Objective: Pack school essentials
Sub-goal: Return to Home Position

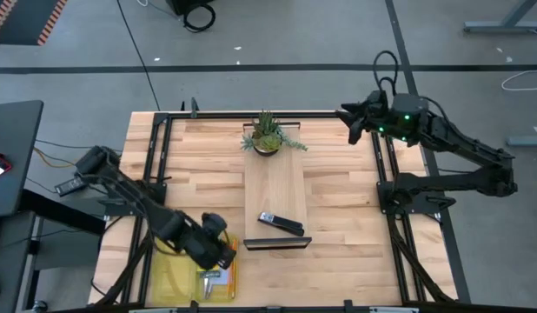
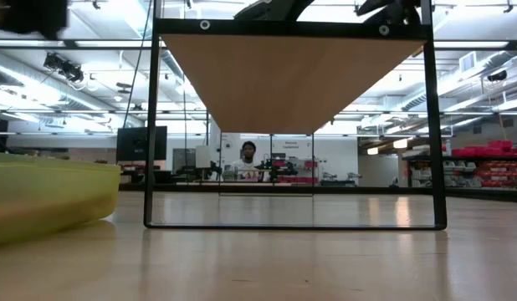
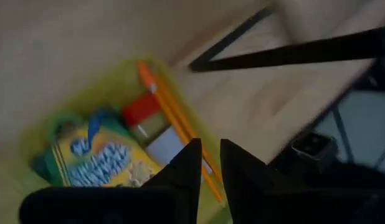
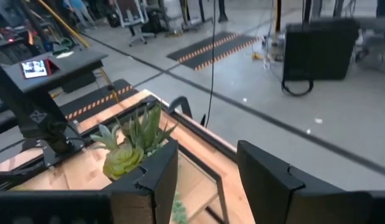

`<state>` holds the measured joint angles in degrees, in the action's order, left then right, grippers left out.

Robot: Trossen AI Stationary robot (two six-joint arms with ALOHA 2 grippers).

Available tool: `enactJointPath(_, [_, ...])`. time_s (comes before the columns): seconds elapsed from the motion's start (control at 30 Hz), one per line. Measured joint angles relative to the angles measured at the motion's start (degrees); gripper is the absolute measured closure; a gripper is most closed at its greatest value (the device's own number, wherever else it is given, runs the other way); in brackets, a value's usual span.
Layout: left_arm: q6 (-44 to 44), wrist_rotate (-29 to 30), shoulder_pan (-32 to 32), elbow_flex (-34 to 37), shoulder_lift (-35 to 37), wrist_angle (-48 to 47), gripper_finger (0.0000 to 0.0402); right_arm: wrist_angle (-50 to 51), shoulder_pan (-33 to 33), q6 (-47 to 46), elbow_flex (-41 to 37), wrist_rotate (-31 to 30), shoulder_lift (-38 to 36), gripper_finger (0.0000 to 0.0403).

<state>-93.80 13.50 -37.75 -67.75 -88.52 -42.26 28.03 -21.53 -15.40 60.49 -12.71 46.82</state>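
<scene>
My left gripper hangs over the yellow-green tray at the table's near left corner. Its fingers are open by a narrow gap and hold nothing. Below it in the tray lie the yellow-and-green crayon box, the orange pencils, the pale blue note pad and a small red item. A green loop shows beside the box. I cannot make out the purple pen. My right gripper is moving, open, at the table's far right, near the potted plant.
A raised wooden shelf on a black frame spans the table's middle; the low view looks under it. The potted plant stands at its far end and the black stapler lies near its near end. The tray's wall fills the low view's left.
</scene>
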Motion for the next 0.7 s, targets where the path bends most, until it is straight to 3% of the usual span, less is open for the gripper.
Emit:
enactJointPath(0.27, [33.8, -1.7, 6.0, -0.5, 9.2, 0.7, 0.0373, -4.8, -0.6, 3.0, 0.0, 7.0, -4.7, 0.0232])
enactJointPath(0.47, [48.3, -1.6, 11.0, -0.6, 17.2, 1.7, 0.0394, -7.6, -0.6, -0.4, 0.0, 12.6, -8.2, 0.0232])
enactJointPath(0.7, [65.8, -1.8, 16.2, -0.6, 24.5, 5.2, 0.0391, -9.9, -0.6, -3.4, 0.0, 13.0, -12.9, 0.0232])
